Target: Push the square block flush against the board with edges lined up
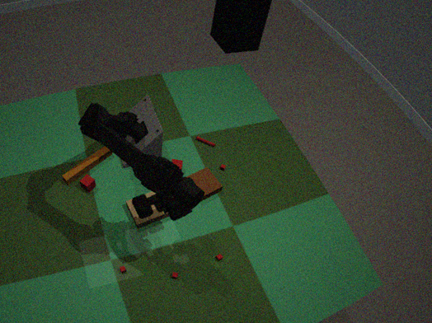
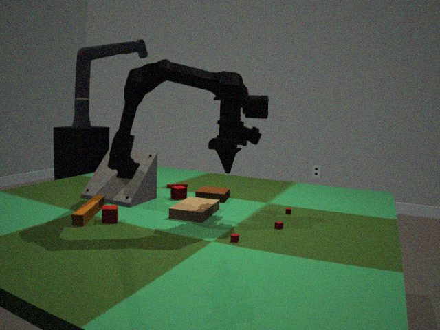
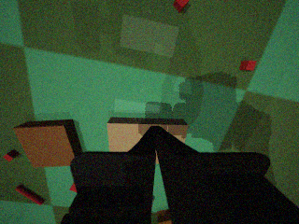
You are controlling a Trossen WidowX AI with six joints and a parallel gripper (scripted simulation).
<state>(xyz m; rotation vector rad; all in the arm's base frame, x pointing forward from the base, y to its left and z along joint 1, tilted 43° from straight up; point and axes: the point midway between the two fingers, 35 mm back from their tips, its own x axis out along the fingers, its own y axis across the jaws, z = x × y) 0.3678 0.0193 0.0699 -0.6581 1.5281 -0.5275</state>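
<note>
The brown square block lies flat on the checkered top. The tan board lies flat beside it, with a gap between them; in the wrist view the block is to the left of the board. My gripper is shut and empty, and its tips hang above the board without touching it. In the top view, my arm and wrist hide the fingertips and part of the board. My fingers hide the board's near part in the wrist view.
An orange bar and a red cube lie near my base. Another red piece is by the brown block. A red rod and several tiny red cubes lie farther out. A dark pedestal stands behind.
</note>
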